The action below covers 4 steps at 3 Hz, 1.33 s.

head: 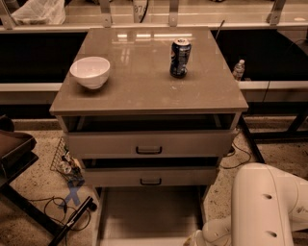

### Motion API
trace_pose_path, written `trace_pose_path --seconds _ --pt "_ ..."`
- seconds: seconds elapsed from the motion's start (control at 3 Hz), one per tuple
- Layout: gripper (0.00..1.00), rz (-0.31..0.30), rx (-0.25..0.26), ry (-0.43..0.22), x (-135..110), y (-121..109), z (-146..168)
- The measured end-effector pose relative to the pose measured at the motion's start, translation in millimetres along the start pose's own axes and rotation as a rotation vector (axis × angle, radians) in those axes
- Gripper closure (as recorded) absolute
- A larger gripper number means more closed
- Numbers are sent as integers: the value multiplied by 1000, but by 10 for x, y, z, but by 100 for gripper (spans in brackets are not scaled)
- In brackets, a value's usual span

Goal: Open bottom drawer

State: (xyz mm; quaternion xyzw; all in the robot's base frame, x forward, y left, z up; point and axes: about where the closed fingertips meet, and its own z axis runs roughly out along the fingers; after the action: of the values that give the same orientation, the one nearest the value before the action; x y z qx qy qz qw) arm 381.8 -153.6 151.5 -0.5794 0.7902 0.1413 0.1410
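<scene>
A white bowl (90,72) and a blue soda can (180,58) stand well apart on the tabletop (144,93); a plastic bag (38,10) lies behind.

- The robot's white gripper (193,239) sits at the lower edge, largely cut off by it.
- Just left of it, the pale grey-beige bottom drawer (144,211) has its front face and handle out of frame.
</scene>
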Motion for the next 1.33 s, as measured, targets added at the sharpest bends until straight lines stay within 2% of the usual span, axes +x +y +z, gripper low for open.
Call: trace_pose_path --seconds 0.33,1.33 --pt "82 1 -2 0 1 15 9" --pt "12 1 -11 -1 -3 57 39"
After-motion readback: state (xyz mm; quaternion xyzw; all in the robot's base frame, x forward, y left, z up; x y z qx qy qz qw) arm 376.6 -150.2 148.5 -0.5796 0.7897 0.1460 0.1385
